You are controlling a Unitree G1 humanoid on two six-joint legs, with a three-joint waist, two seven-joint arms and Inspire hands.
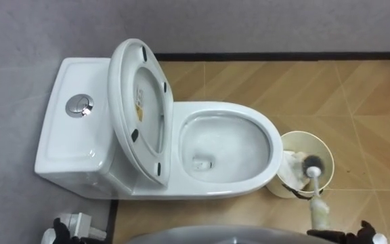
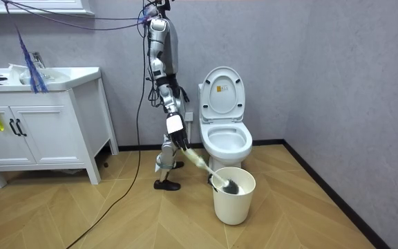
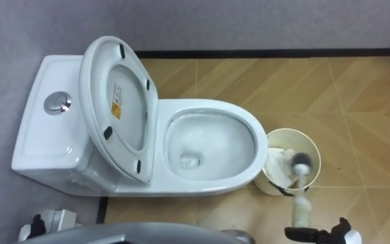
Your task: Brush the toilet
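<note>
While the robot stands upright just beside the toilet [image 2: 224, 149], on the room view's left of it, its right robot hand [image 1: 364, 233] sits at the bottom right edge of the eye view, closed round the near end of a long cream-handled toilet brush [image 1: 319, 209]. From that robot hand the handle runs toward 12 o'clock, and in the room view it slants down and away from the robot. The brush's dark round bristle head [image 1: 312, 163] is inside a cream round plastic bucket [image 1: 303, 134], a little toward its 3 o'clock side, next to some pale crumpled material [image 1: 291, 168] lying at the bucket's 9 o'clock side. The bucket stands on the light wooden herringbone floor [image 1: 357, 95] just beside the front of the white ceramic toilet bowl [image 1: 277, 150], at 3 o'clock from it. The bowl is open, with a little water around its drain. At 9 o'clock from the bowl the white oval seat and lid [image 1: 124, 102] are raised together, standing in front of the white rectangular cistern [image 1: 73, 146], whose top carries a round chrome flush button [image 1: 79, 106]. The left robot hand [image 1: 70, 227] shows at the bottom left edge, at 7 o'clock from the cistern, apart from everything; whether it is open or closed I cannot tell. A grey wall [image 1: 249, 27] meets the floor at 12 o'clock. In the room view a white sink cabinet [image 2: 40, 131] stands well apart on the room view's left.
</note>
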